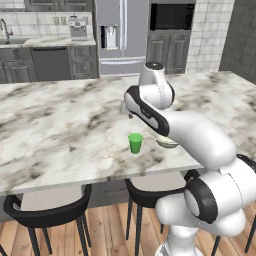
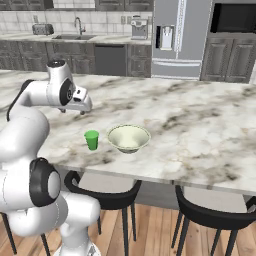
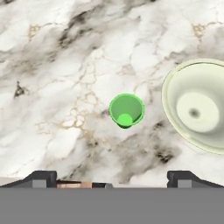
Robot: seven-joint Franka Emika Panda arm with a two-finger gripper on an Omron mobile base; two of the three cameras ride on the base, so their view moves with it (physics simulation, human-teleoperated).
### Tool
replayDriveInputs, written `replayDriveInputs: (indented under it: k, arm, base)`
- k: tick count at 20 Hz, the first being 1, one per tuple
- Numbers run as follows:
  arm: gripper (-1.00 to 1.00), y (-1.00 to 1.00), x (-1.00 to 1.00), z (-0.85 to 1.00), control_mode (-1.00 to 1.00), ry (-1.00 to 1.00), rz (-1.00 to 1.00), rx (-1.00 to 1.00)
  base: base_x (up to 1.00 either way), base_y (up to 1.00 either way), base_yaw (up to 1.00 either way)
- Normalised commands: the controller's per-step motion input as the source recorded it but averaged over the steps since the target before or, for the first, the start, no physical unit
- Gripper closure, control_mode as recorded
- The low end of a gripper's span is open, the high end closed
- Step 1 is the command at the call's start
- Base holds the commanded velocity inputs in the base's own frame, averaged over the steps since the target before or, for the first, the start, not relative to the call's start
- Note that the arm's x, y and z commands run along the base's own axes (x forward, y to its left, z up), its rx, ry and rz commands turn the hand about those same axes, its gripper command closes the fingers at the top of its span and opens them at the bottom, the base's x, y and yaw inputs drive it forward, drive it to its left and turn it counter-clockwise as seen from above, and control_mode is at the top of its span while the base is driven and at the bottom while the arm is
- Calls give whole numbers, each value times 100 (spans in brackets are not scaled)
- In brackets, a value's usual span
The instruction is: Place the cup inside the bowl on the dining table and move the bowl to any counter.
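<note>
The small green cup [image 1: 135, 143] [image 2: 92, 140] stands upright on the marble dining table [image 1: 60, 125] [image 2: 200, 125], near its front edge. Just right of it sits the wide pale bowl [image 2: 129, 137], empty and partly hidden by my arm in the left base view [image 1: 168, 144]. My gripper [image 2: 73, 111] hangs above the table, up and a little in front of the cup, pointing down. The hand view looks straight down on the cup [image 3: 126, 110], with the bowl [image 3: 197, 111] at its right. There the gripper [image 3: 116, 179] is open, with nothing between its fingers.
Black stools [image 1: 50, 210] [image 2: 105, 195] stand at the table's near edge. Across the floor runs the counter [image 1: 45, 42] [image 2: 75, 37] with a sink faucet [image 2: 78, 25], toaster [image 2: 42, 29] and coffee machine [image 1: 78, 28]. A steel fridge [image 1: 122, 35] stands beside it.
</note>
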Motion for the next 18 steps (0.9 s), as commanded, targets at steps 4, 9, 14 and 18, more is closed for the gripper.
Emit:
replayDriveInputs:
  k: [4,9,14,18]
  arm:
    - [-100,0,15,-8,-100,0,0,0]
    - [-100,0,12,-8,-100,0,0,0]
    - [-100,0,12,-8,-100,0,0,0]
    - [-100,0,9,-12,-100,0,0,0]
  base:
    - [0,0,0]
    - [0,0,0]
    - [0,0,0]
    - [0,0,0]
